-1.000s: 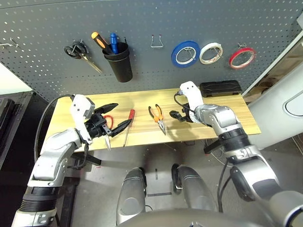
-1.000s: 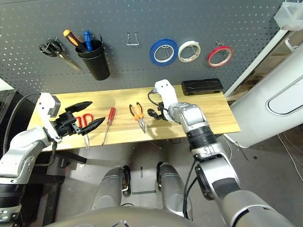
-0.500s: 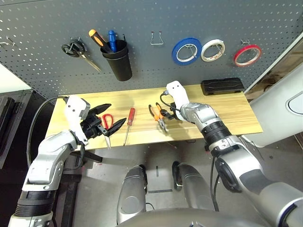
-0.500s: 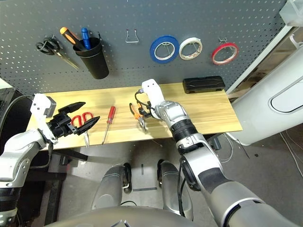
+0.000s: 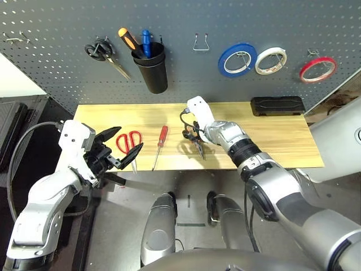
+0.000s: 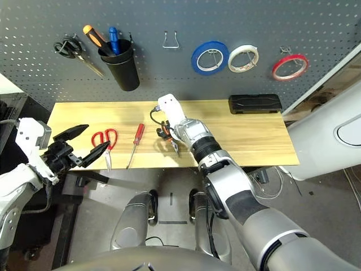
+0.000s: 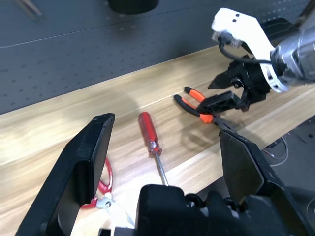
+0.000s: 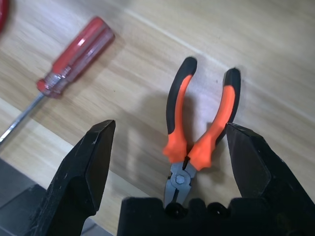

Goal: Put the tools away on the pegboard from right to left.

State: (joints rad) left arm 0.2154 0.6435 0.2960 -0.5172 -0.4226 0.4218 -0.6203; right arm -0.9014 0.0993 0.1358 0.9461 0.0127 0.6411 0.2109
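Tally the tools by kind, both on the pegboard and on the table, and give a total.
Tape rolls: 3 (blue, white, red)
Screwdrivers: 3 (red, orange, blue)
Scissors: 2 (red, black)
Pliers: 1
Total: 9

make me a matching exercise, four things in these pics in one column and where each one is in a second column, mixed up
Things:
1. red tape ring
2. pliers
3. red-handled scissors
4. red-handled screwdriver

Places:
A. lying on the table between the scissors and the pliers
B. on the table between the open fingers of the right gripper
C. hanging at the right end of the pegboard
D. on the table, nearest the left gripper

Pairs: 1-C, 2-B, 3-D, 4-A
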